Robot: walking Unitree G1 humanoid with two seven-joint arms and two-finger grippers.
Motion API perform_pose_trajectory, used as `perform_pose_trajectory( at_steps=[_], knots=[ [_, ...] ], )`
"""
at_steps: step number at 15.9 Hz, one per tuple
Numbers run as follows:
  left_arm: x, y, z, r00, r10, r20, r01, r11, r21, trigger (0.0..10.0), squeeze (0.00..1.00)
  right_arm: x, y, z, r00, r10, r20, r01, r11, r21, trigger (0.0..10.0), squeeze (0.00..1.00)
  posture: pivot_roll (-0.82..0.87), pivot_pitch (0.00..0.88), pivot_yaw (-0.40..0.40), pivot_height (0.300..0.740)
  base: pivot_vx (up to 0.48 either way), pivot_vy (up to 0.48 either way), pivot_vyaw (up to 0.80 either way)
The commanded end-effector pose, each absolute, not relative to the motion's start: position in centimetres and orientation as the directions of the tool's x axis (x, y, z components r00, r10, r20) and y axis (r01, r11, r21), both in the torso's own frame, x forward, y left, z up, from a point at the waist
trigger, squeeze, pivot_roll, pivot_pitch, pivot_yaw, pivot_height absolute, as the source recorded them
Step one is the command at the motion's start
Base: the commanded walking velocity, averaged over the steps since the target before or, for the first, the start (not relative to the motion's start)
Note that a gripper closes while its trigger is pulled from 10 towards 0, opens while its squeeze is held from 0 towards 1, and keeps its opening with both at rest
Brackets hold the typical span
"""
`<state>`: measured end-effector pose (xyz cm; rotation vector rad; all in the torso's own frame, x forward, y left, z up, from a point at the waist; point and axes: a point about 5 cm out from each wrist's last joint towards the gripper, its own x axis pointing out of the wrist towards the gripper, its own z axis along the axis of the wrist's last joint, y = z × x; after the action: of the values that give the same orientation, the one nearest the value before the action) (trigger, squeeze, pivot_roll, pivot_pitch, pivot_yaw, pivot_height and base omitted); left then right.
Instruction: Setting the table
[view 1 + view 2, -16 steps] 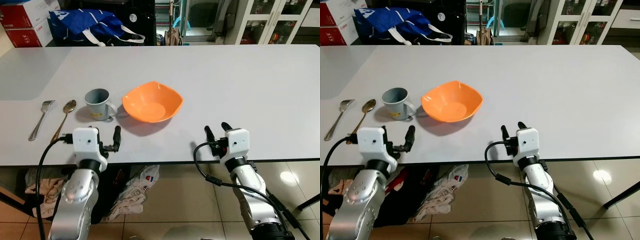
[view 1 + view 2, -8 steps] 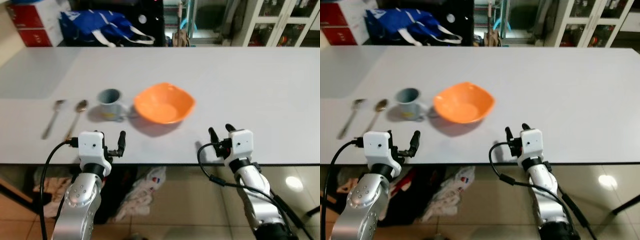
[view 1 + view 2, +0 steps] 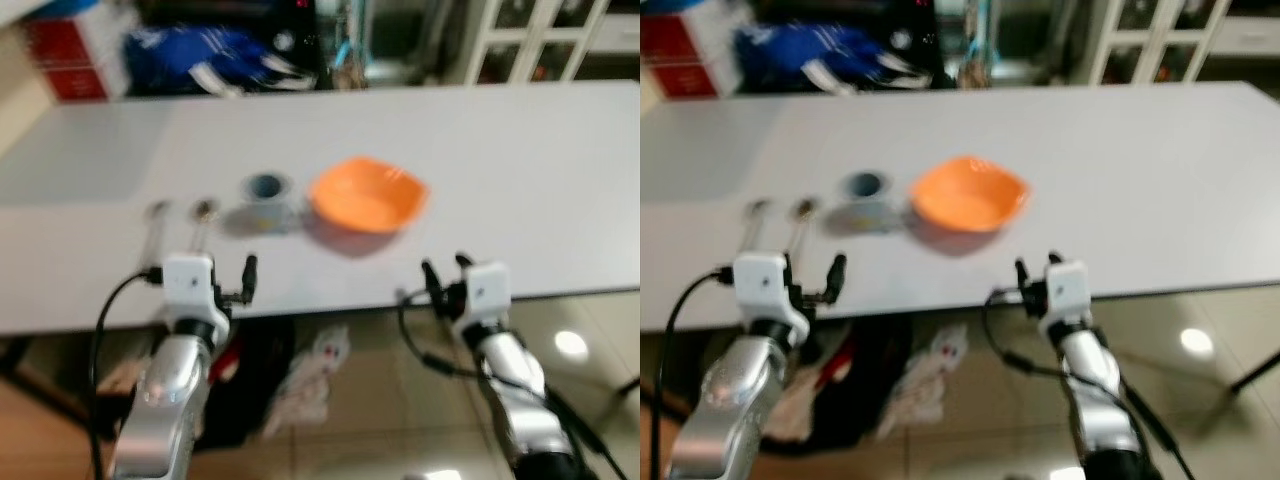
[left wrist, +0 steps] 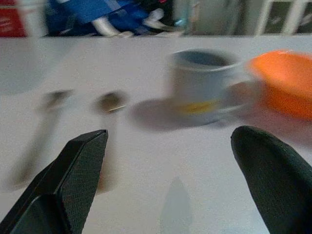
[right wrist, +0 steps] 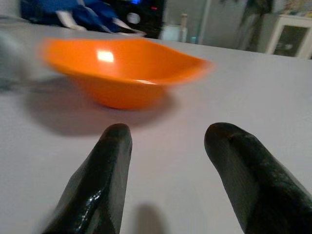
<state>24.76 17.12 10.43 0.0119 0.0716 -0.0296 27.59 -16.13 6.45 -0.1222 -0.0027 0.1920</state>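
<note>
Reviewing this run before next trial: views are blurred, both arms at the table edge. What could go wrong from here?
1. Head views are motion-blurred, so the fork and spoon are hard to localize; a grasp may miss.
2. The mug stands close beside the orange bowl; the left end effector, open, could nudge the bowl when taking the mug.
3. The right end effector, open, sits low near the table edge and could scrape it.

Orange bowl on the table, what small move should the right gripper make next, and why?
Probably ease the right gripper forward toward the orange bowl. Its fingers are open and empty above the table, with the bowl straight ahead and apart from them.
</note>
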Motion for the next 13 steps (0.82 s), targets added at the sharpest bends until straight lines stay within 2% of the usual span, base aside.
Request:
perform_pose_trajectory(
  at_steps=[1, 13],
  knots=[
    [24.95, 17.19, 10.38, 0.997, -0.014, -0.080, 0.015, 1.000, 0.010, 10.0, 0.00, 27.75, -16.24, 6.86, 0.979, 0.202, -0.001, -0.200, 0.971, -0.133, 10.0, 0.00, -0.08, 0.000, 0.043, 0.740, 0.000, 0.480, 0.00],
    [25.14, 17.26, 10.22, 0.995, 0.039, -0.096, -0.040, 0.999, -0.001, 10.0, 0.00, 27.43, -16.43, 6.60, 0.979, 0.204, -0.023, -0.205, 0.969, -0.137, 10.0, 0.00, -0.09, 0.000, 0.036, 0.740, 0.000, 0.480, 0.00]
  ],
)
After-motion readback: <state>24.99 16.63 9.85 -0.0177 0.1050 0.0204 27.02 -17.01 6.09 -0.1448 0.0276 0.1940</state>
